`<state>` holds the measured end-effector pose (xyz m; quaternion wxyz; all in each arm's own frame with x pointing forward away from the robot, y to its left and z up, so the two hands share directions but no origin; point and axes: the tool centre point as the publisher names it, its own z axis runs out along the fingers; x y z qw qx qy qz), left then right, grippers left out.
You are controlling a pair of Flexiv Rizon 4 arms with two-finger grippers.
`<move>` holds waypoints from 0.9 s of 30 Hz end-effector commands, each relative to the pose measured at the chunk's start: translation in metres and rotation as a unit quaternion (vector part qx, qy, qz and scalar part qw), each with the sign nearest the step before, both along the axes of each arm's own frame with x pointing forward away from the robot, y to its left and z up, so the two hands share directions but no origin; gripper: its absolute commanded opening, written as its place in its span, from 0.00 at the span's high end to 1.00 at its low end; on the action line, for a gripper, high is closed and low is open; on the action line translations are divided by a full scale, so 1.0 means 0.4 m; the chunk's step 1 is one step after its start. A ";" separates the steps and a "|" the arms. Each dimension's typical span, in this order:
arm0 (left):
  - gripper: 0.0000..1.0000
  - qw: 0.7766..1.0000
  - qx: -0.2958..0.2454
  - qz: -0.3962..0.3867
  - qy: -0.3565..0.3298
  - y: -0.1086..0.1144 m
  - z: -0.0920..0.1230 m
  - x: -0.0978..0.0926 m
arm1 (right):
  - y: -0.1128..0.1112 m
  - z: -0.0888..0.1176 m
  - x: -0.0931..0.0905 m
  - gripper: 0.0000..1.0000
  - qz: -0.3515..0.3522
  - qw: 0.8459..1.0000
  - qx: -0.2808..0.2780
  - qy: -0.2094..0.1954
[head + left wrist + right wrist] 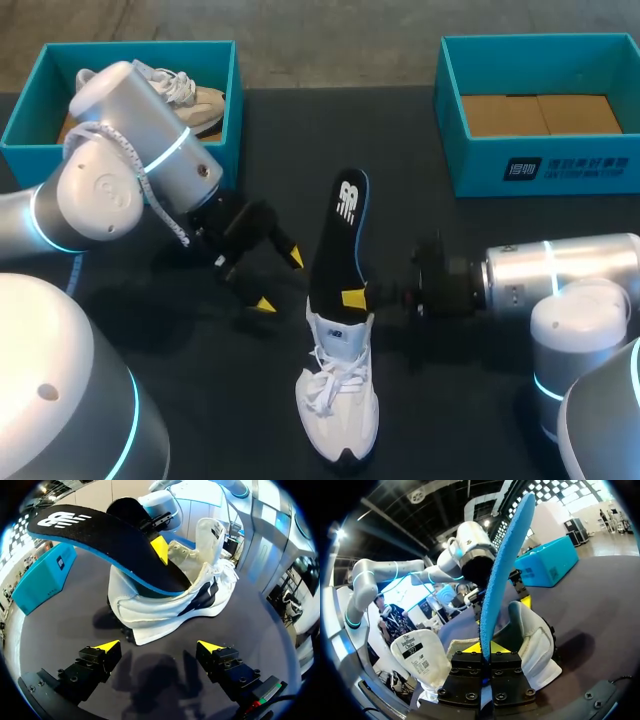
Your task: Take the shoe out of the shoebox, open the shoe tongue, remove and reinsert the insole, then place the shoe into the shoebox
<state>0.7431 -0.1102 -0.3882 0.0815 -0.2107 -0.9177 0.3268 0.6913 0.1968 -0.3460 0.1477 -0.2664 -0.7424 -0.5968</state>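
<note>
Half done: shoe (338, 400) out on the table (470, 410), tongue (210, 535) open, insole (338, 230) mostly pulled out, pinched by right gripper (355, 298), left gripper (280, 281) spread beside, with reinsertion and boxing left to do.

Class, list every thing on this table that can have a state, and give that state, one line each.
left gripper: open, empty.
right gripper: shut on the insole.
insole: one end in the white shoe, the other raised.
white shoe: on the table, tongue pulled open.
left shoebox: open, holds a second shoe.
right shoebox: open, empty.
</note>
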 end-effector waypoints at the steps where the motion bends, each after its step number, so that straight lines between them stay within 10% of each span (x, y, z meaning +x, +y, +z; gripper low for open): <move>1: 0.00 1.000 0.003 -0.001 0.001 -0.003 -0.005 0.001 | 0.005 -0.007 -0.012 1.00 -0.001 1.000 0.000 -0.002; 27: 0.00 1.000 0.012 0.001 0.009 -0.004 -0.014 -0.010 | 0.019 -0.033 -0.040 1.00 0.040 0.998 -0.001 0.053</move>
